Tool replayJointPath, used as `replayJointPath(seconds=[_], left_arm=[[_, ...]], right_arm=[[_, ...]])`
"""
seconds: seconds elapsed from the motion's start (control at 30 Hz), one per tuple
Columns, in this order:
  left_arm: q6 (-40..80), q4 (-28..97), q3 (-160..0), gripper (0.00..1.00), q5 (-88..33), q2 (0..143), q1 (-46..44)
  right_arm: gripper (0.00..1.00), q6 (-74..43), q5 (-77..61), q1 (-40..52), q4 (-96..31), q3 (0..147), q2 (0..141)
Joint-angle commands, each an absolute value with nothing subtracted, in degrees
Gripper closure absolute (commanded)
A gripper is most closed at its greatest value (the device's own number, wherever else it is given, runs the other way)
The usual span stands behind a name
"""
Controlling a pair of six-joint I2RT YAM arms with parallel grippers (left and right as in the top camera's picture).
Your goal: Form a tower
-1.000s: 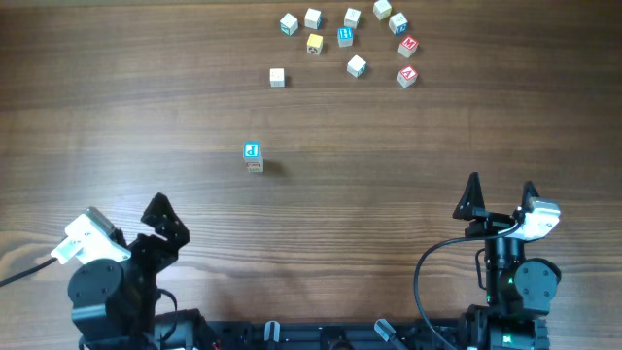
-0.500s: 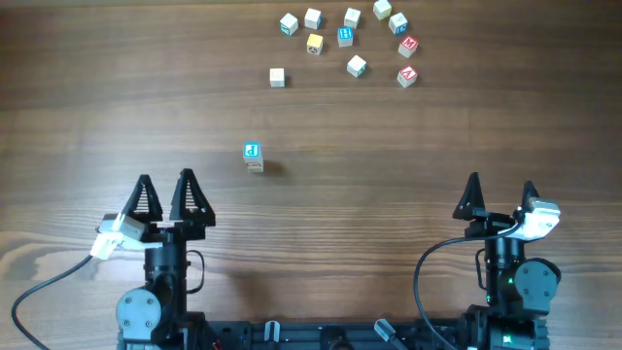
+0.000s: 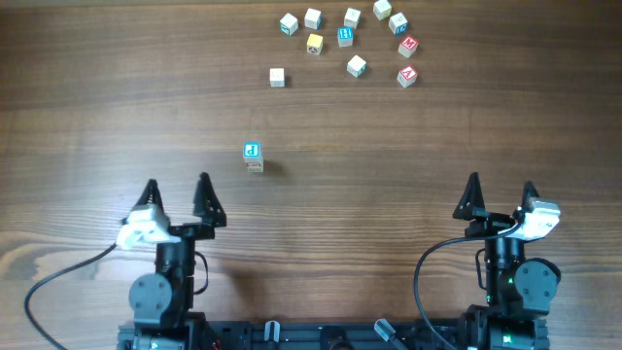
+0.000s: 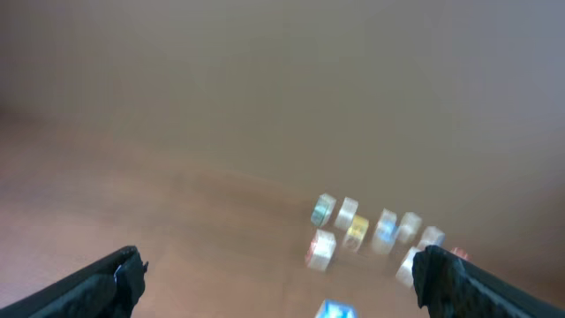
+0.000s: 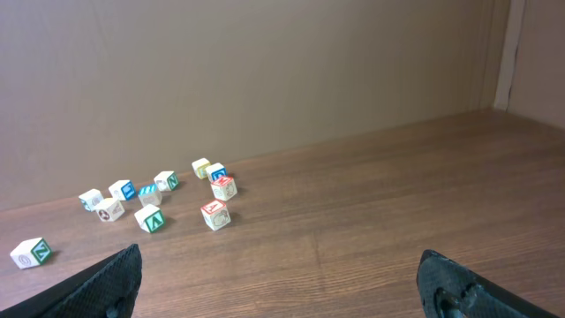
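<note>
Centrally, pale wooden cube tower [image 3: 253, 156]

This looks like a robot lab or a test room. A big brown wood table [image 3: 389, 204] fills the view from above. Two black robot arms sit at the table's near edge, a left arm [image 3: 160, 292] and a right arm [image 3: 515, 282]. Each has a small white camera [image 3: 142, 227] on it. A plain tan wall [image 5: 265, 71] stands at the table's far edge. Little letter blocks [image 3: 350, 39] lie near that far edge, and a small tower [image 3: 254, 157] stands mid-table.
</note>
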State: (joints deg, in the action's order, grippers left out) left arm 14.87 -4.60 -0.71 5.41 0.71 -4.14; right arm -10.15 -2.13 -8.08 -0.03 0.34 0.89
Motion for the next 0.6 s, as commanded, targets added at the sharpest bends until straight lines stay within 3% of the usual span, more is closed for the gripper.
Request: replayJointPath(seconds=[0.0, 0.57], left_arm=[[7.66, 4.34, -0.32, 0.00, 3.01, 0.16, -4.47], [6.66, 4.10, -0.32, 0.00, 2.37, 0.16, -5.04]], right_arm=[[0.00, -9.15, -2.96, -8.34, 0.10, 0.30, 0.27], [0.00, -9.17, -2.96, -8.34, 0.12, 0.30, 0.27]])
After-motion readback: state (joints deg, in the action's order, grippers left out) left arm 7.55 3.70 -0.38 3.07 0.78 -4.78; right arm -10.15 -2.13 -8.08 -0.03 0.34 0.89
